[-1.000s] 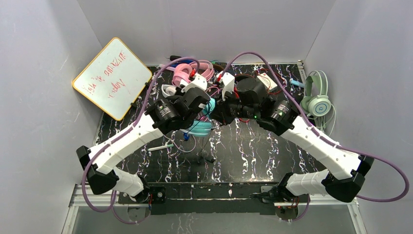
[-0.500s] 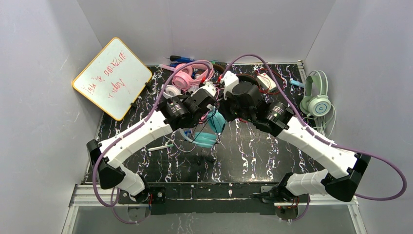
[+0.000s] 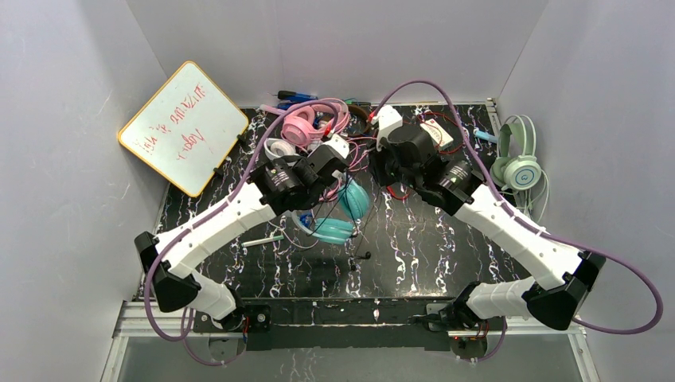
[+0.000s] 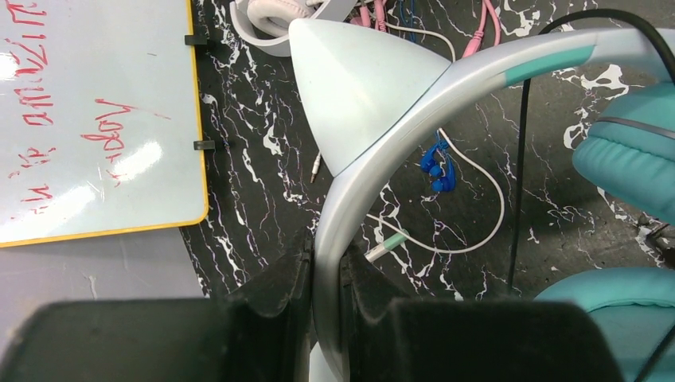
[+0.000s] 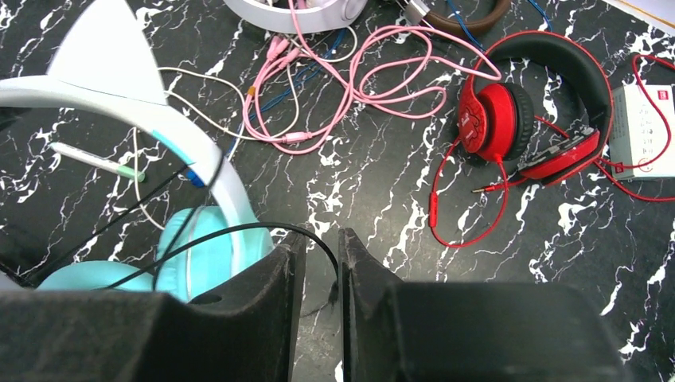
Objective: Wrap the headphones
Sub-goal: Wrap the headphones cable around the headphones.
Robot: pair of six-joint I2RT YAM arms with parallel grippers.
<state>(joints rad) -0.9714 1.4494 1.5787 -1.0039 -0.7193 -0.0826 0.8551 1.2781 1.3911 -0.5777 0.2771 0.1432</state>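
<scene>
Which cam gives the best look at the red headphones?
Right wrist: the red headphones lie whole and unblocked, with cups, band and cord all showing. In top external the right arm covers them; only bits of red cord show. Left wrist misses them.

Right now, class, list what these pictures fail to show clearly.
- Whiteboard writing: too small from above; cut by the left wrist view's edge.
- Box label: cut by the right wrist view's edge.
- Teal headphones: partly under the left arm from above.
- Right gripper: whether it pinches the black cord is unclear.
</scene>
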